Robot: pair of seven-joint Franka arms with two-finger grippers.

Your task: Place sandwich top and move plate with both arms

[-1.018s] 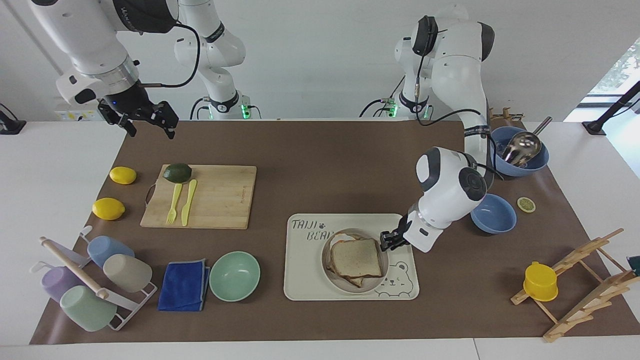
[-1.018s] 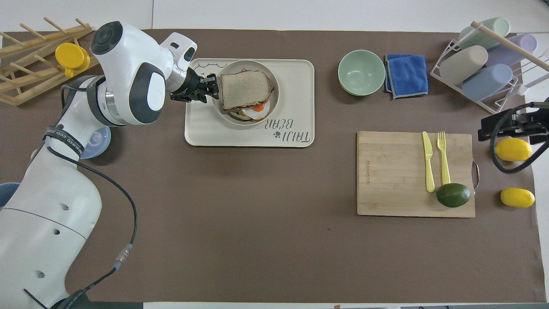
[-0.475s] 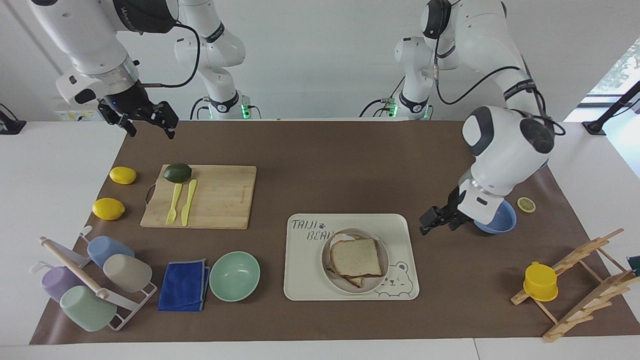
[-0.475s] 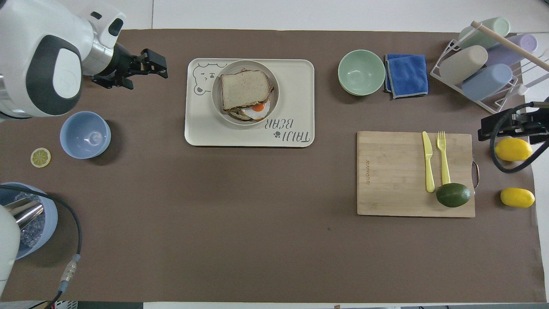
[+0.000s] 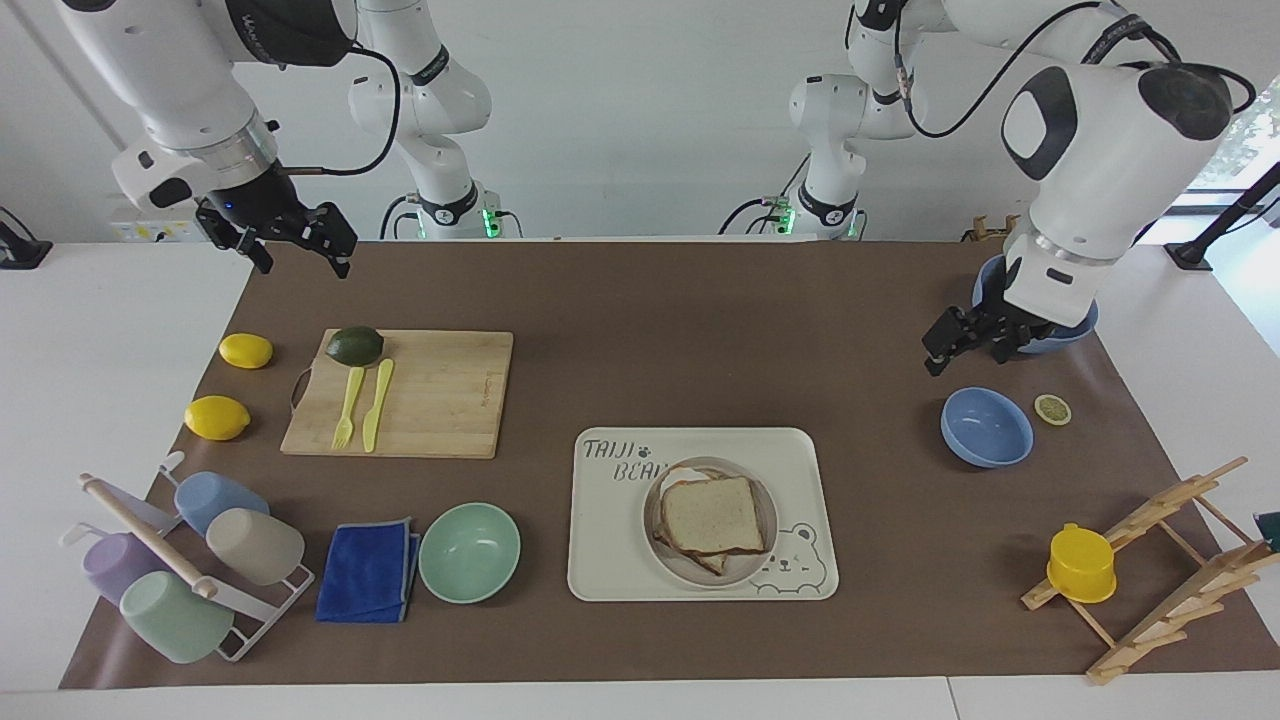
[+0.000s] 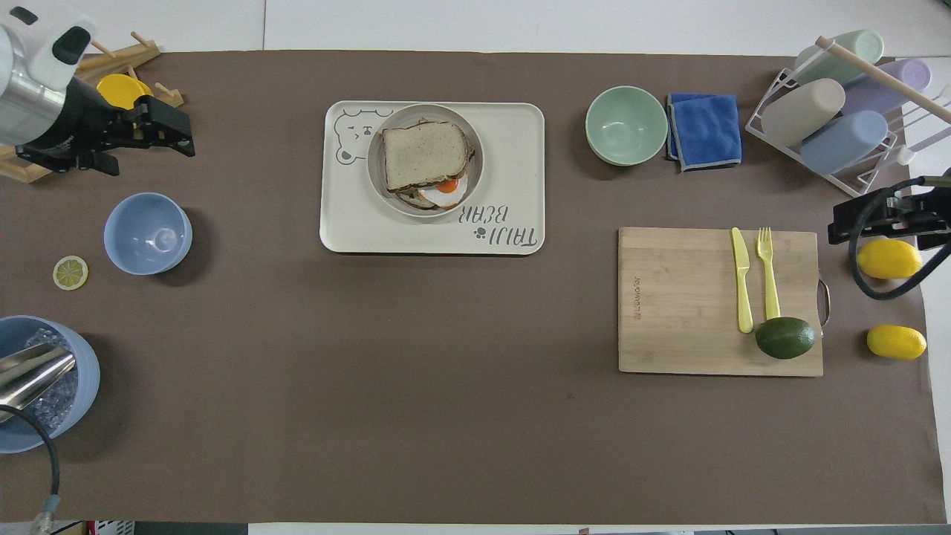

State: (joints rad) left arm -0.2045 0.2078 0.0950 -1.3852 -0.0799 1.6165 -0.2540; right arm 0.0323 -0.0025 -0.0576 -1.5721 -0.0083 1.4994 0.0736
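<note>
The sandwich top (image 5: 710, 515) (image 6: 425, 154), a pale bread slice, lies flat on the stacked sandwich on the round cream plate (image 5: 690, 575) (image 6: 464, 122). A fried egg peeks out beneath the slice on the side toward the robots. My left gripper (image 5: 960, 355) (image 6: 182, 132) hangs open and empty in the air over the left arm's end of the table, above the blue bowls and well away from the plate. My right gripper (image 5: 300, 262) waits open and empty over the mat's edge at the right arm's end, close to the lemons.
The plate sits on a cream bear tray (image 5: 800, 480). A mint bowl (image 5: 469, 552) and blue cloth (image 5: 368, 570) lie beside the tray. Toward the right arm: a cutting board (image 5: 430, 400) with avocado, fork and knife, two lemons, a cup rack. Toward the left arm: a blue bowl (image 5: 987, 427), a lemon slice, a wooden rack.
My left gripper opened and let go of the bread slice, then pulled back from the plate and rose toward the left arm's end. The slice stayed on the sandwich. The right arm held still.
</note>
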